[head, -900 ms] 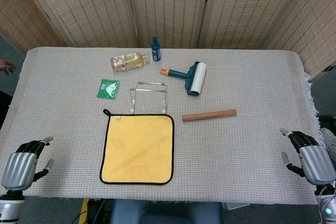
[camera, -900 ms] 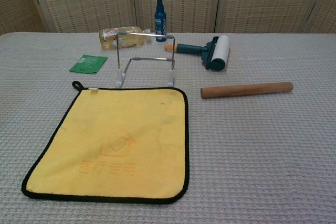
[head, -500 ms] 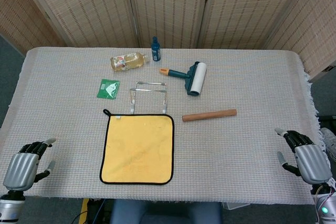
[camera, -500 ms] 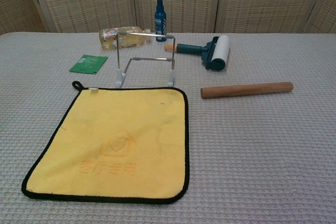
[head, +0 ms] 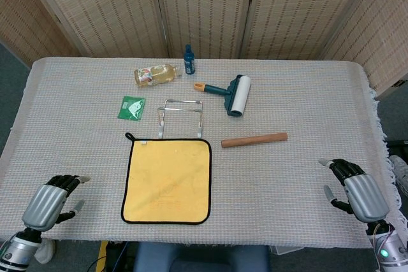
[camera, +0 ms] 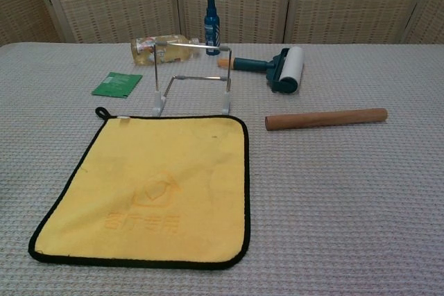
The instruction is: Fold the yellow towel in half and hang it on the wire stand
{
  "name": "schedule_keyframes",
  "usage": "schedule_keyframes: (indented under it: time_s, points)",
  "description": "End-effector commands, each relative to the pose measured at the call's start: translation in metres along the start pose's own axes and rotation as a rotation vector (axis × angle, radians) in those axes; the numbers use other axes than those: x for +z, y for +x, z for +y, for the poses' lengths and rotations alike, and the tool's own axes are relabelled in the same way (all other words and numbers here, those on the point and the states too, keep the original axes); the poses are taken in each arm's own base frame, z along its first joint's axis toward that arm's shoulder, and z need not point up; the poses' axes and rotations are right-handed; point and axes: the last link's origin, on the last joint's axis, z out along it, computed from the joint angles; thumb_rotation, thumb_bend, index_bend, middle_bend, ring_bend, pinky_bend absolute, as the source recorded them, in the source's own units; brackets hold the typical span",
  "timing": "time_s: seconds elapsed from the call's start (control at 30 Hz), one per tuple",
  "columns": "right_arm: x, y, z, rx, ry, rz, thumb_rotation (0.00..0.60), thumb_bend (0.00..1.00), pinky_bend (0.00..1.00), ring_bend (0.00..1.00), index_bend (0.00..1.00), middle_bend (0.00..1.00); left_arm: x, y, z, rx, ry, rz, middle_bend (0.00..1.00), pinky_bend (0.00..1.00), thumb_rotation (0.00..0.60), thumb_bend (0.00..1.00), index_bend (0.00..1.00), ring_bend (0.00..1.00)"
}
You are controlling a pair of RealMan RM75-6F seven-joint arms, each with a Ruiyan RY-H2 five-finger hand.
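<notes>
Woven bamboo screens (head: pixel 204 11) close off the back of the room, and in front of them a grey textured cloth covers the surface (head: pixel 306 93) I work at.

Nearest to me, my left hand (head: pixel 48 199) hangs over the near left edge of the surface, fingers loosely apart, holding nothing. My right hand (head: pixel 357 189) sits at the near right edge in the same way, fingers spread and holding nothing. Both are well apart from everything else, and only the head view shows them.

Between them, a little left of centre, the yellow towel (camera: pixel 149 188) lies flat and unfolded, a black-trimmed square with a small black loop at its far left corner.

Just beyond its far edge stands the wire stand (camera: pixel 192 77), upright, its two feet close to the towel's border; whether they touch it I cannot tell.

To the right of the stand a wooden rolling pin (camera: pixel 326 118) lies on its side. To the left a small green packet (camera: pixel 116 84) lies flat.

Farther back, a lint roller (camera: pixel 277 67) with a teal frame and white roll lies right of centre. A bottle of yellowish liquid (head: pixel 156 74) lies on its side, and beside it a small blue spray bottle (camera: pixel 211 17) stands upright, farthest from me.
</notes>
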Motion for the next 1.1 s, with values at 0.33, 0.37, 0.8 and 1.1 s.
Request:
schedule_keyframes:
  time_s: [0.33,0.37,0.8,1.1]
  points:
    - [0.005,-0.006,-0.012,0.009,0.048,-0.041,0.600,0.46,0.26,0.26,0.31,0.34,0.014,-0.030,0.027,-0.005,-0.216,-0.133,0.70,0.81,0.600,0.38,0.34,0.63]
    - [0.006,-0.007,-0.013,0.009,0.051,-0.043,0.600,0.46,0.26,0.26,0.32,0.35,0.016,-0.033,0.030,0.008,-0.236,-0.137,0.72,0.84,0.600,0.38,0.34,0.65]
    - [0.005,-0.008,-0.013,0.012,0.046,-0.047,0.600,0.46,0.26,0.28,0.34,0.35,0.027,-0.061,0.049,0.077,-0.339,-0.230,0.81,0.93,0.600,0.38,0.36,0.74]
    - [0.004,-0.008,-0.011,0.017,0.042,-0.045,0.600,0.46,0.26,0.28,0.34,0.35,0.029,-0.073,0.052,0.115,-0.330,-0.249,0.81,0.93,0.600,0.26,0.35,0.74]
